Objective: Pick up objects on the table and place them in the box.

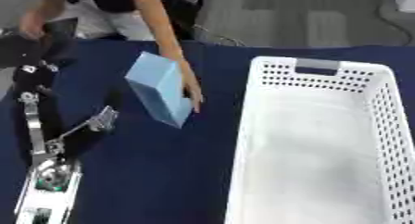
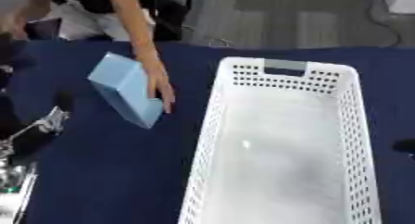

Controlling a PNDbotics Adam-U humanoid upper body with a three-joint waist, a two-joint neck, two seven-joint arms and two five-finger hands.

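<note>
A light blue box (image 1: 160,89) stands turned at an angle on the dark blue table (image 1: 154,181). A person's bare hand (image 1: 191,86), reaching in from the far edge, lies flat against the box's right side. The white perforated basket (image 1: 389,126) takes up the right half of the table and nothing shows inside it. My left hand (image 1: 48,149) rests at the lower left with its fingers (image 1: 31,112) pointing up and straight and its thumb (image 1: 101,119) spread towards the box, holding nothing. A small dark part (image 2: 405,146) at the right edge may be my right hand.
The person sits at the table's far edge, above the box. Dark equipment (image 1: 24,47) sits at the far left corner. Bare cloth lies between my left hand and the basket.
</note>
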